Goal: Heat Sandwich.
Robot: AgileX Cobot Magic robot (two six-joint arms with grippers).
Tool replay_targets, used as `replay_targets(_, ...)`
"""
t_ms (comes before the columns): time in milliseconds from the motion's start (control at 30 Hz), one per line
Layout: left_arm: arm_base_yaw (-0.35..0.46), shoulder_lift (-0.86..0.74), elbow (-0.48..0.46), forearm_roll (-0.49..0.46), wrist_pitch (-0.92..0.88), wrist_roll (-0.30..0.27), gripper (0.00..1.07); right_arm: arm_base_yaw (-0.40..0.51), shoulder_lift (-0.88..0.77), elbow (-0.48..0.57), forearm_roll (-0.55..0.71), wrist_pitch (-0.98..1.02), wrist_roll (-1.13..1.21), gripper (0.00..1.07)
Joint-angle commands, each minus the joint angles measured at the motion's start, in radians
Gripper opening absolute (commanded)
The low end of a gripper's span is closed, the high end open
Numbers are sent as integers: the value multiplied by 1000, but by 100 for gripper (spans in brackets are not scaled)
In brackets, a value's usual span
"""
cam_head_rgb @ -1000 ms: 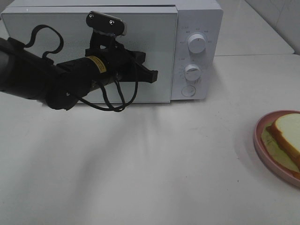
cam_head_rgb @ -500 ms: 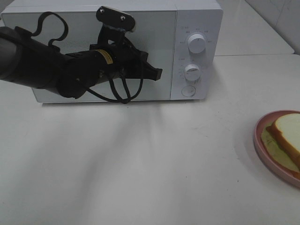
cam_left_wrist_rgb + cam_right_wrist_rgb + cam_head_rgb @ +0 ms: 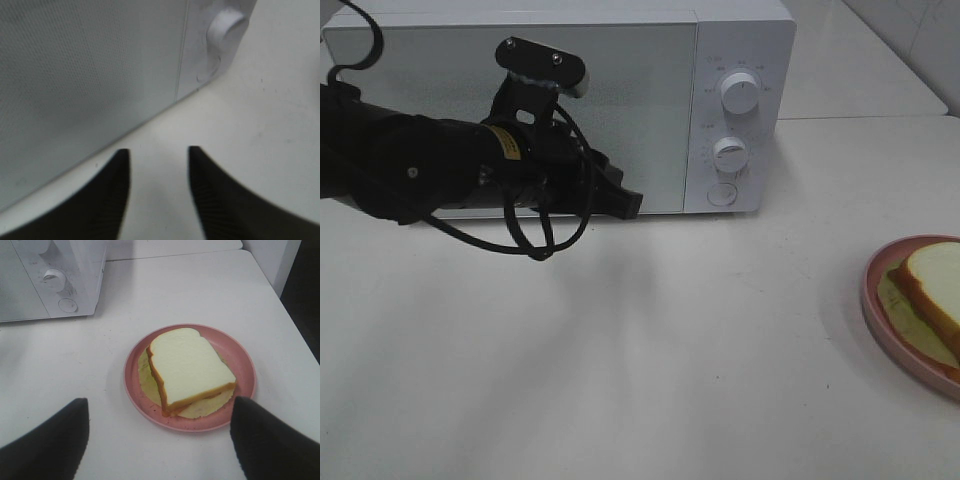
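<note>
A white microwave (image 3: 560, 100) stands along the upper part of the exterior high view, its door shut and flush with the control panel, which carries two round knobs (image 3: 740, 92) stacked one above the other and a round button (image 3: 722, 194) below them. The left arm enters from the left edge of that frame and reaches across the front of the door; the left end effector (image 3: 625, 203) sits near the lower right corner of the door and well above the white table (image 3: 650, 360). In the left wrist view its two dark fingers (image 3: 107, 200) stand apart with bare table between them, holding nothing, and the door's lower edge runs just ahead of the tips.

The sandwich (image 3: 932, 292) lies on a round pink plate (image 3: 873, 295) at the right edge of the exterior high frame, well apart from the microwave and partly cut off by the frame. The right wrist view shows it whole: white bread (image 3: 189, 367) with tan crusts, pale yellow-green filling spreading past the lower slice onto the plate (image 3: 140, 390). The right end effector (image 3: 160, 440) hangs over the near side of the plate, its fingers (image 3: 50, 440) spread wide, one on either side, touching neither plate nor sandwich.
</note>
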Motion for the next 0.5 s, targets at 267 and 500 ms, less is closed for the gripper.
replay_targets(267, -4, -127, 3, -33, 422, -6, 97, -6, -28, 0, -6, -11, 4, 76)
replay_targets(500, 1, -224, 2, -37, 720, -14, 97, -6, -28, 0, -6, -11, 4, 76)
